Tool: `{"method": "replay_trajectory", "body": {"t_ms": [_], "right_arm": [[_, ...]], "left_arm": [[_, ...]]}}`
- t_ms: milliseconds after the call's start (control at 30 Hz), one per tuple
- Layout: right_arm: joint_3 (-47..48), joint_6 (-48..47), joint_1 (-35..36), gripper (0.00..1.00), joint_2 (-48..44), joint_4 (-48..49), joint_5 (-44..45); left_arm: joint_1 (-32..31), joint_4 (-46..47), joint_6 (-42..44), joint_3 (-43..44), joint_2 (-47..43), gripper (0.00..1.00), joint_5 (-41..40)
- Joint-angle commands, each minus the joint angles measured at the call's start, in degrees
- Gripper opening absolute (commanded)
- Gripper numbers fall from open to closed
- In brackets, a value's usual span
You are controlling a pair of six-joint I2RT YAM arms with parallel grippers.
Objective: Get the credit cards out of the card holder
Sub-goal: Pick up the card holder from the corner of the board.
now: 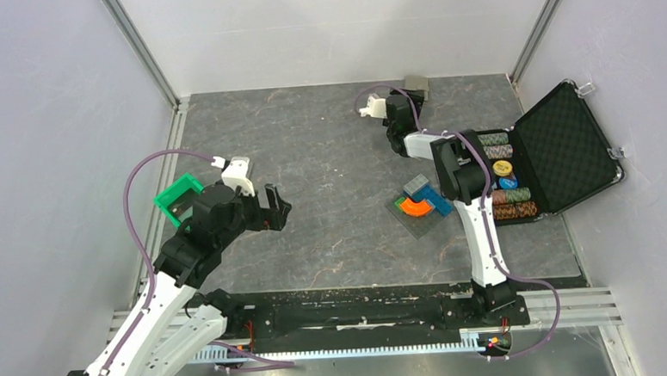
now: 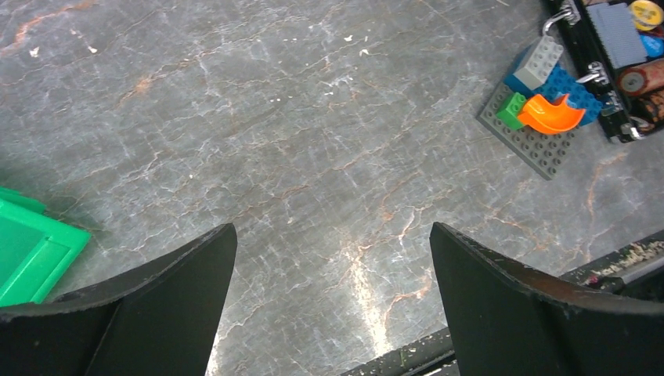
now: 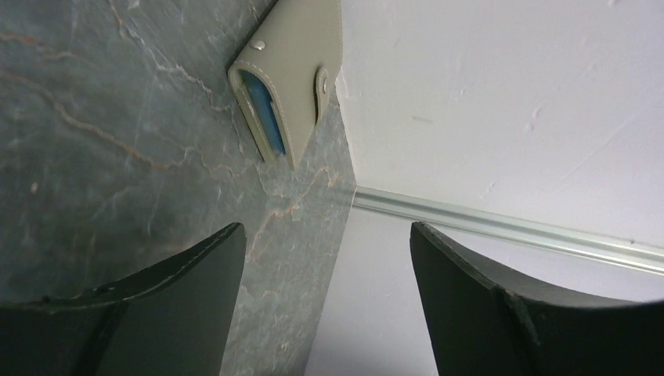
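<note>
the card holder (image 3: 294, 70) lies flat at the far edge of the table (image 1: 311, 155), one corner against the back wall (image 3: 509, 94). it is taupe and folded shut, with pale stitching along the rim, two small metal studs (image 3: 256, 45) and a strip of shiny blue showing at its open end. the right gripper (image 3: 325, 231) hovers just short of it, fingers spread, nothing between them. the left gripper (image 2: 333, 227) hangs well apart over bare table, fingers wide and empty.
</note>
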Motion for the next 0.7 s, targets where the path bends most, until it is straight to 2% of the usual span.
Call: {"method": "replay_trajectory", "body": {"t_ms": [0,367,467,667], "right_arm": [[7.8,-4.8,-1.3,0.79,3.8,1.8,-0.6],[13.5,-8.4,-3.1,0.68,10.4,4.4,-4.3],[16.6,-8.7,-3.2,0.62,12.8,3.9,-5.1],[20.2,-8.4,-3.3,0.61,16.0,3.4,-7.0]], "left_arm": [[0.0,0.1,3.2,0.9,1.5,1.00,-3.8],[0.3,-0.2,3.4,1.2,1.1,1.00,-8.4],[0.6,0.1,3.3,1.1,0.9,1.00,-8.1],[0.6,0.2,3.3,1.1,0.5,1.00,-8.4]]}}
